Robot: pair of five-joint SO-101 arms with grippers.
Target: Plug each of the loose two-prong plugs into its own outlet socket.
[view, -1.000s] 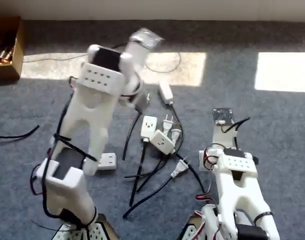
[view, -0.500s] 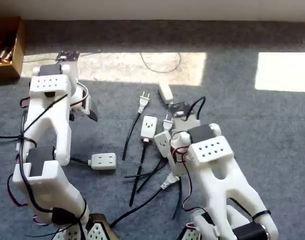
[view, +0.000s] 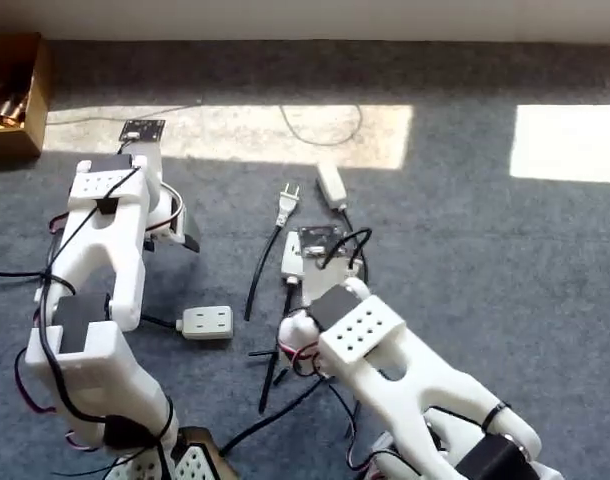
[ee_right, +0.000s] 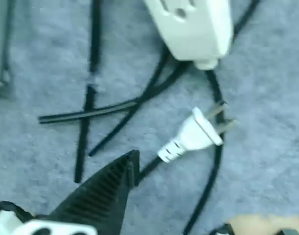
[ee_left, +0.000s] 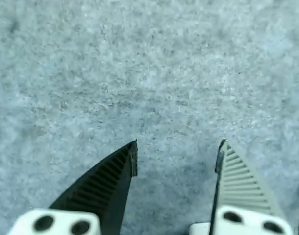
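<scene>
The left gripper (ee_left: pixel 178 156) hangs over bare carpet (ee_left: pixel 149 73) on the left side, well apart from the plugs. Its fingers are spread wide and they hold nothing. The right gripper (ee_right: pixel 181 191) is low over the heap of cords in the middle. Its dark finger (ee_right: pixel 115 186) stands far from the other one, so it is wide open and empty. A white plug (ee_right: pixel 196 134) lies loose on the carpet just beyond that finger, with its two prongs pointing away from its black cord (ee_right: pixel 148 167). Near it lies a white socket block (ee_right: pixel 193 24). In the high view a second plug (view: pixel 285 200) lies loose farther back, near a small white adapter (view: pixel 332 183). A lone socket block (view: pixel 207 321) lies between the two arms, closer to the left arm (view: pixel 105 250).
</scene>
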